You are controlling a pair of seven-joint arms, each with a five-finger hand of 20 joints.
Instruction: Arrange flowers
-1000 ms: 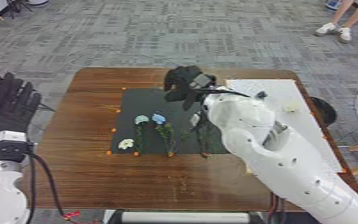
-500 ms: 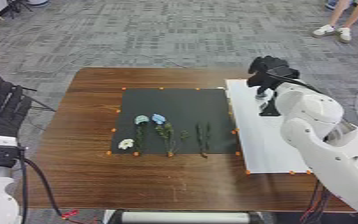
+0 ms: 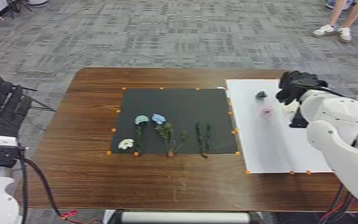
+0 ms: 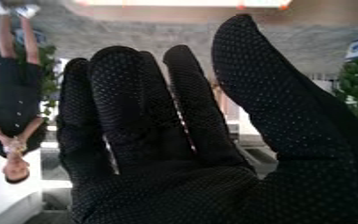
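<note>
In the head view my right hand [image 3: 300, 89] is over the white sheet [image 3: 278, 145], beside a pale flower [image 3: 290, 106] that it partly covers. A dark flower [image 3: 261, 95] and a pink flower [image 3: 265, 112] lie on the sheet left of the hand. The black mat [image 3: 180, 100] holds a blue flower [image 3: 159, 119], a pale teal flower [image 3: 142, 119], a white flower [image 3: 126, 144] and green stems [image 3: 203, 137]. In the right wrist view my right hand [image 4: 167, 185] is open, fingers straight and empty. My left hand [image 3: 4, 107] is open, off the table's left side.
The brown table [image 3: 78, 150] carries the mat and the sheet, both with orange pieces along their edges. Black cables run near the left arm. A white bar [image 3: 184, 217] lies along the near edge.
The right hand has moved right from the mat to over the white sheet, then farther right. The pink flower now shows on the sheet. The left hand has shifted slightly.
</note>
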